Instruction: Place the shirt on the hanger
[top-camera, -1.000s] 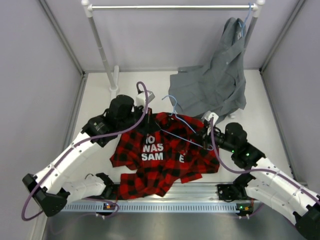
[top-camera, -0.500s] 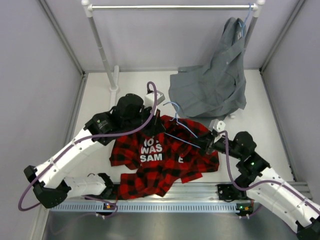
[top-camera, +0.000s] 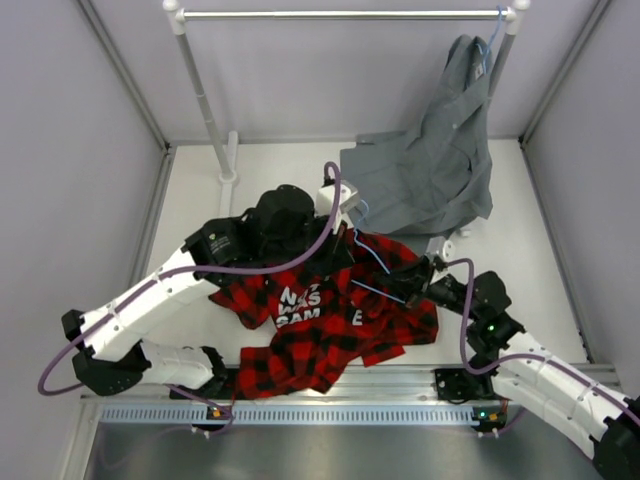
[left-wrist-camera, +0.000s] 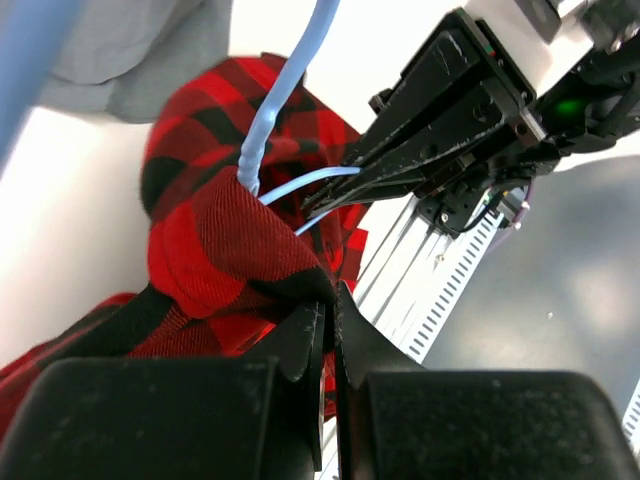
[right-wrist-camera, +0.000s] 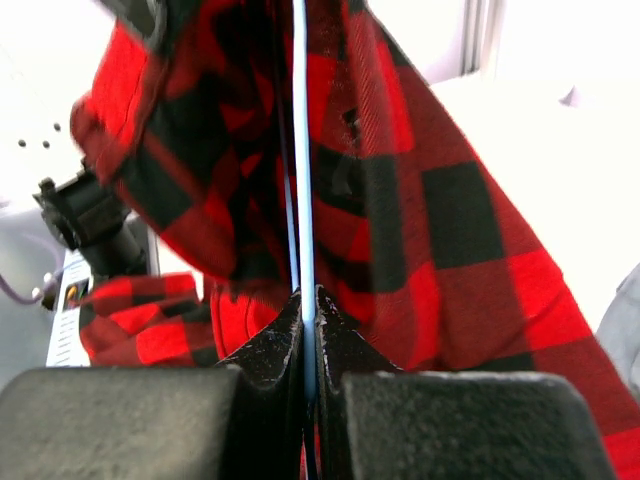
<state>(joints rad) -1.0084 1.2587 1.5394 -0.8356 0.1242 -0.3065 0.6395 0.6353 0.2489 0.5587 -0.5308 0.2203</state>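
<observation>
Toward the near edge of the worktop (top-camera: 195, 200), about midway between its side edges, the shirt (top-camera: 320, 330) lay bunched with its lettered panel facing up. The left pincer (left-wrist-camera: 328, 302) was shut on a fold of plaid at the shirt's far side and held it up off the worktop like a hood. That hold apparently served to keep an opening in the cloth for the wire. The hanger (top-camera: 370, 252) ran slantwise over the shirt's far right part, and one stretch of wire passed in under the lifted fold. The right pincer (right-wrist-camera: 308, 305) was clamped on the wire, its jaws pressed together on the thin blue line, with plaid draped to either side. Gripping the wire itself probably let that arm steer the hanger into the shirt while the other arm drew cloth over it. The two pincers stood near each other, almost facing. By the far right corner a grey shirt (top-camera: 430, 180) hung from a rail (top-camera: 345, 14), its hem on the worktop just beside the plaid, apparently no part of the job. The shirt looked only partly threaded, with most of it on the worktop.
</observation>
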